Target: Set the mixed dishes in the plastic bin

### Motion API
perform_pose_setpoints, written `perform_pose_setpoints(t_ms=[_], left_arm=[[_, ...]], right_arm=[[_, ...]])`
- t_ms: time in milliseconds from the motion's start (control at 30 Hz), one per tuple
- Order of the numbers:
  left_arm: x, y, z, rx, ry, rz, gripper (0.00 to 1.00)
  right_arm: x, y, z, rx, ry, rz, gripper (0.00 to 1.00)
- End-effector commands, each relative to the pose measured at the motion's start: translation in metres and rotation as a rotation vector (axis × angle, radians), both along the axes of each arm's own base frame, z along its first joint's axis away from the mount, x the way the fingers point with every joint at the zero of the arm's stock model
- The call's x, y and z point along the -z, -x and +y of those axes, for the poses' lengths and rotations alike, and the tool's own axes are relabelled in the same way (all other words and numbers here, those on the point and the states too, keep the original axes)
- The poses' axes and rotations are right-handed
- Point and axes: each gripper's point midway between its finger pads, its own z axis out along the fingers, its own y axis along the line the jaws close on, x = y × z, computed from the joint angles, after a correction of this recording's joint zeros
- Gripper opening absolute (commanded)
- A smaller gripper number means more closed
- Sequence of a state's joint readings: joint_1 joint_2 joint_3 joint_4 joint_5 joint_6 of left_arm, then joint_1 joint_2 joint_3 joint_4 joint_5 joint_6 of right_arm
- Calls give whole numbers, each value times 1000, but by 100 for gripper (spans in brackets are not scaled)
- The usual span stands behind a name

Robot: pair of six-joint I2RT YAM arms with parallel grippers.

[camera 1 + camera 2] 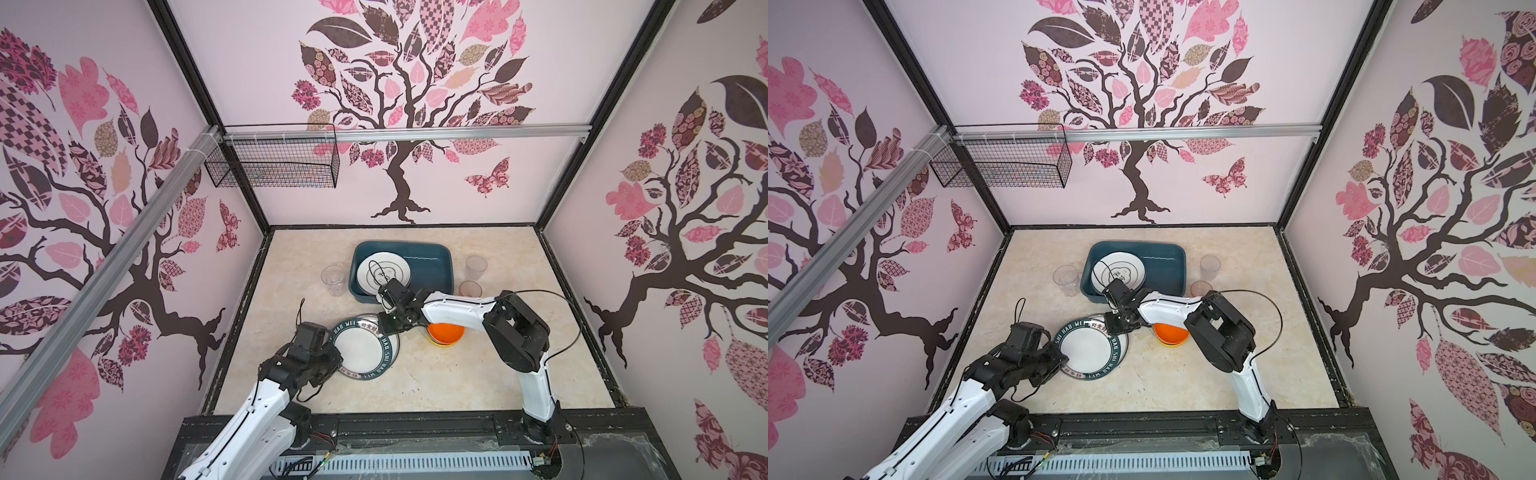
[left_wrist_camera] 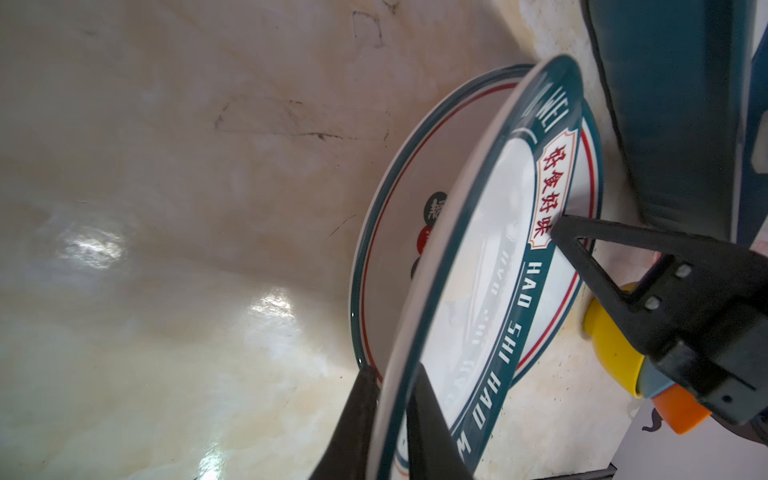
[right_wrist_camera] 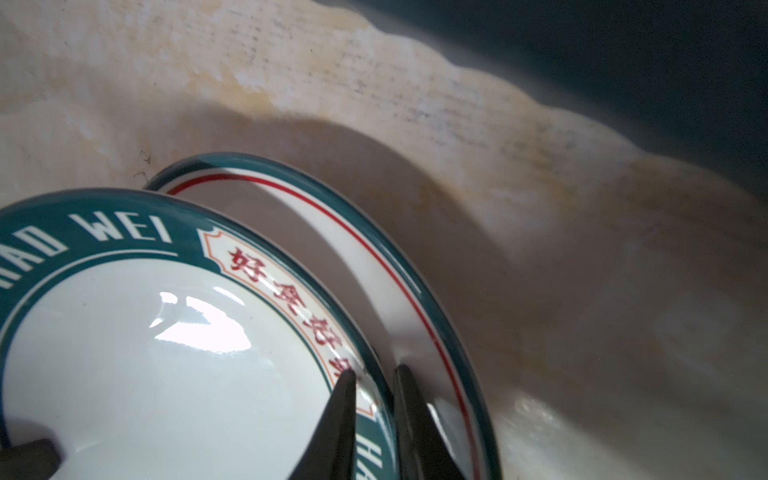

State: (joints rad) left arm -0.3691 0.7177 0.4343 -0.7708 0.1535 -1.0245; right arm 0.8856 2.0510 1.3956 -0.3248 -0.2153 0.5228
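Two white plates with teal rims lie stacked on the table in front of the plastic bin (image 1: 440, 259) (image 1: 1177, 266). The top plate (image 1: 359, 345) (image 1: 1090, 347) (image 2: 490, 249) (image 3: 145, 353) is tilted up off the lower plate (image 2: 399, 232) (image 3: 353, 241). My left gripper (image 1: 337, 358) (image 2: 395, 392) is shut on its near-left rim. On its far-right rim my right gripper (image 1: 386, 326) (image 3: 374, 382) is still part open, one finger on each side. Another white plate (image 1: 384, 272) leans inside the bin.
A stack of bowls, orange on top (image 1: 446, 332) (image 1: 1170, 332), sits under the right forearm. A clear cup (image 1: 333, 279) stands left of the bin and two cups (image 1: 476, 266) (image 1: 470, 289) right of it. A black wire basket (image 1: 274, 162) hangs high at the back left.
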Motion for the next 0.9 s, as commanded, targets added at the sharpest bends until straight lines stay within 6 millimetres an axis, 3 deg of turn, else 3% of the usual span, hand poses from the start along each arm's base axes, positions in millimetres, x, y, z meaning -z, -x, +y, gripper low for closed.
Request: perform_pose_setpoints(t_ms=[0, 267, 467, 733, 867], left_arm=[[-6, 5, 3, 5, -18, 14, 0], [-30, -2, -3, 8, 27, -61, 0], [-52, -8, -11, 39, 75, -131, 0], [-86, -17, -24, 74, 157, -241, 0], [-103, -24, -36, 102, 224, -279, 0]], right_arm=[[3, 14, 0, -24, 17, 31, 24], [-53, 6, -5, 7, -45, -55, 33], [-94, 6, -25, 64, -130, -87, 39], [-125, 5, -70, 175, -296, -63, 43], [-134, 8, -82, 205, -333, -79, 44]])
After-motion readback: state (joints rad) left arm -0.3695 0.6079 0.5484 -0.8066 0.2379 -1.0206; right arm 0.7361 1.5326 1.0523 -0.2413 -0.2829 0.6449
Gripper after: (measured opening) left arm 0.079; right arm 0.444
